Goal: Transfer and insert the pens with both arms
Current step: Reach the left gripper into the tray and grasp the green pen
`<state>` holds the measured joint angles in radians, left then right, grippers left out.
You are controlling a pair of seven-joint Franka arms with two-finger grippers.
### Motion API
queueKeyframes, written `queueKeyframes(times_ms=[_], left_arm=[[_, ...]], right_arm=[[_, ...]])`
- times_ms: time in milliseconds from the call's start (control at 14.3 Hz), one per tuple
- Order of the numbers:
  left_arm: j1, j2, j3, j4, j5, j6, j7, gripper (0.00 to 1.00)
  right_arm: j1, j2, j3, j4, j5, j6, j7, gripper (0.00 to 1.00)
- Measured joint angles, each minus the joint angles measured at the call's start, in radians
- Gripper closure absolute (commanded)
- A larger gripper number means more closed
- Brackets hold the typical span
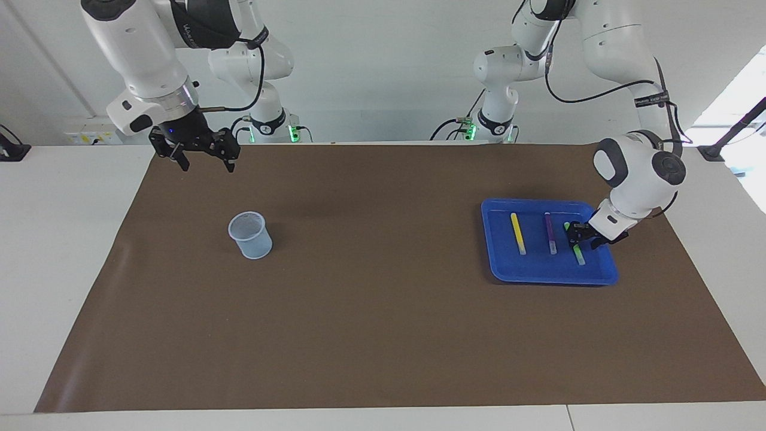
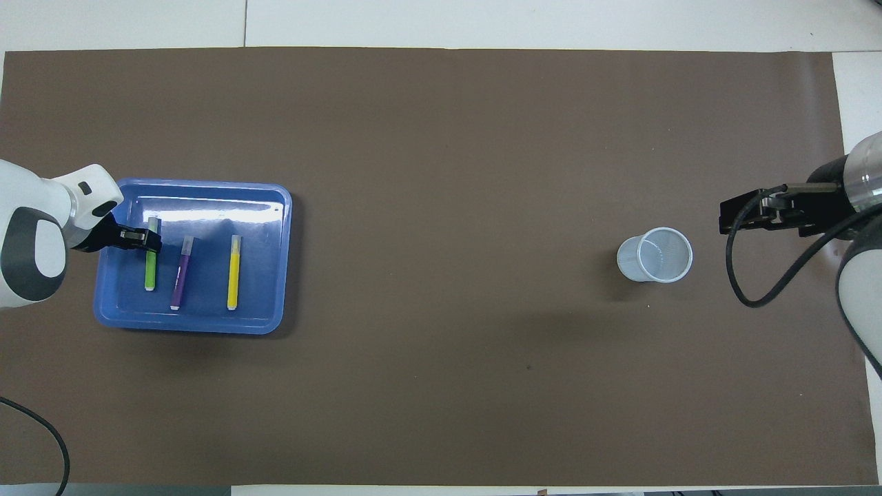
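Observation:
Three pens lie side by side in a blue tray (image 1: 538,276) (image 2: 207,324) toward the left arm's end: a yellow pen (image 1: 517,233) (image 2: 233,272), a purple pen (image 1: 550,232) (image 2: 181,272) and a green pen (image 1: 579,256) (image 2: 149,272). My left gripper (image 1: 579,239) (image 2: 150,241) is down in the tray, open, with one finger on each side of the green pen near its middle. The pen still lies flat. Over the mat's edge at the right arm's end, my right gripper (image 1: 206,166) (image 2: 723,215) waits open and holds nothing.
A clear plastic cup (image 1: 250,234) (image 2: 654,255) stands upright on the brown mat toward the right arm's end, below and beside the right gripper. The bases of my two arms, with green lights, stand at the robots' edge of the table.

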<state>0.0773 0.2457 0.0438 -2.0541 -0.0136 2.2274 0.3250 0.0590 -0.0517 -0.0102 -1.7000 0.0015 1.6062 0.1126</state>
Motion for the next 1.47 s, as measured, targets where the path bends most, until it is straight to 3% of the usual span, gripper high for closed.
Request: queueKeyframes(times_ms=[210,350,490,560,1120,1470], left_arm=[[0.000,0.000,0.001,-0.014,0.000,0.000,0.000,0.46],[0.000,0.000,0.001,-0.019,0.000,0.001,0.000,0.65],[0.000,0.000,0.001,-0.020,0.000,0.001,-0.001,0.95],[0.000,0.000,0.001,-0.020,0.000,0.000,-0.001,1.00],[0.002,0.000,0.002,-0.015,0.000,-0.006,-0.006,1.00],[-0.002,-0.007,0.002,0.128,0.000,-0.220,-0.044,1.00]], right_arm=[[0.000,0.000,0.000,0.000,0.000,0.000,0.000,0.00],[0.000,0.000,0.000,0.000,0.000,0.000,0.000,0.00],[0.000,0.000,0.000,0.000,0.000,0.000,0.000,0.00],[0.000,0.000,0.000,0.000,0.000,0.000,0.000,0.00],[0.000,0.000,0.000,0.000,0.000,0.000,0.000,0.00],[0.000,0.000,0.000,0.000,0.000,0.000,0.000,0.00]])
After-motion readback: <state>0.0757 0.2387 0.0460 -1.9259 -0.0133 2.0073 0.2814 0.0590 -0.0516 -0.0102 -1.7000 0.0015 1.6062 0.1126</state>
